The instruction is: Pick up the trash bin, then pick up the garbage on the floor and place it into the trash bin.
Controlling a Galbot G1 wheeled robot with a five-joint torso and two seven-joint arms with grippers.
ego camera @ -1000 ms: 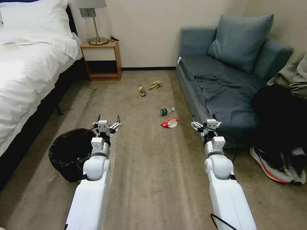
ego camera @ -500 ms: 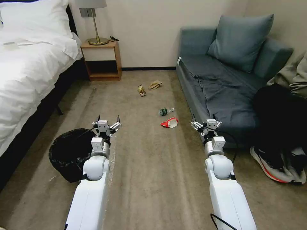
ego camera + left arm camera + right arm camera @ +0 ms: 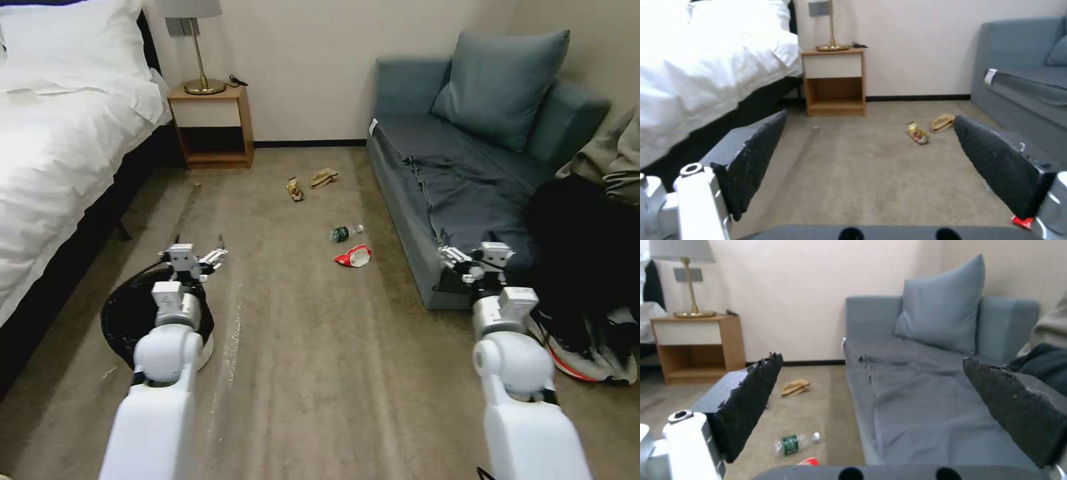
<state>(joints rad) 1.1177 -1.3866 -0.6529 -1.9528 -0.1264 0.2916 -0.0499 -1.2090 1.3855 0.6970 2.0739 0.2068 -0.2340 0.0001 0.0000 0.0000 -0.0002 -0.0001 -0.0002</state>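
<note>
The trash bin [image 3: 127,320], round and white at its base and lined with a crinkly black plastic bag, stands on the beige carpet floor [image 3: 313,373] close to the bed [image 3: 60,133] with its wrinkled white sheets. The left gripper [image 3: 197,245] hangs over the far rim of the bin, its jaws apart, with rough black pads [image 3: 756,156]. The right gripper [image 3: 470,253] is in front of the grey-blue fabric sofa [image 3: 467,173], jaws also wide apart. On the floor between them lie the crumpled red-and-white wrapper [image 3: 354,255] and the clear bottle [image 3: 346,233] with a green label; farther off are the shiny brown-gold snack wrapper [image 3: 294,189] and a tan piece [image 3: 323,177], probably crumpled paper, near the wooden nightstand [image 3: 212,127].
</note>
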